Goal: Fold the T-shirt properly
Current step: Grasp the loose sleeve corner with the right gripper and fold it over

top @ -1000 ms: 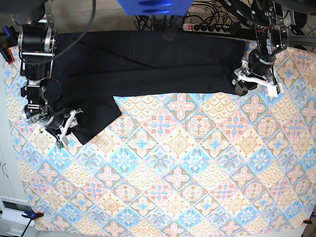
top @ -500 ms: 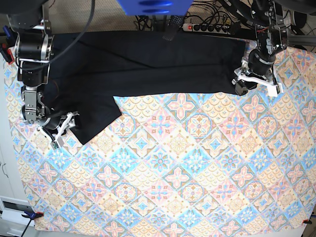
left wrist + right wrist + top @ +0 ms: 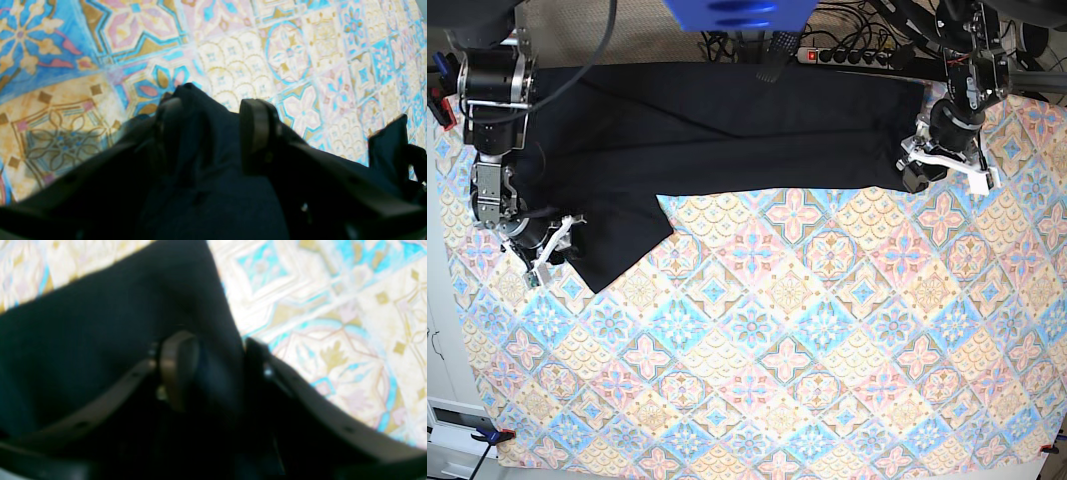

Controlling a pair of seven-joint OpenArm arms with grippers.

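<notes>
Fingers astride T-shirt — lengthwise left-right

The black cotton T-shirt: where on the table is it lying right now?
In the base view the black cotton T-shirt stretches along the far edge of the patterned tablecloth, from the right gripper at image left to the left gripper at image right.
</notes>
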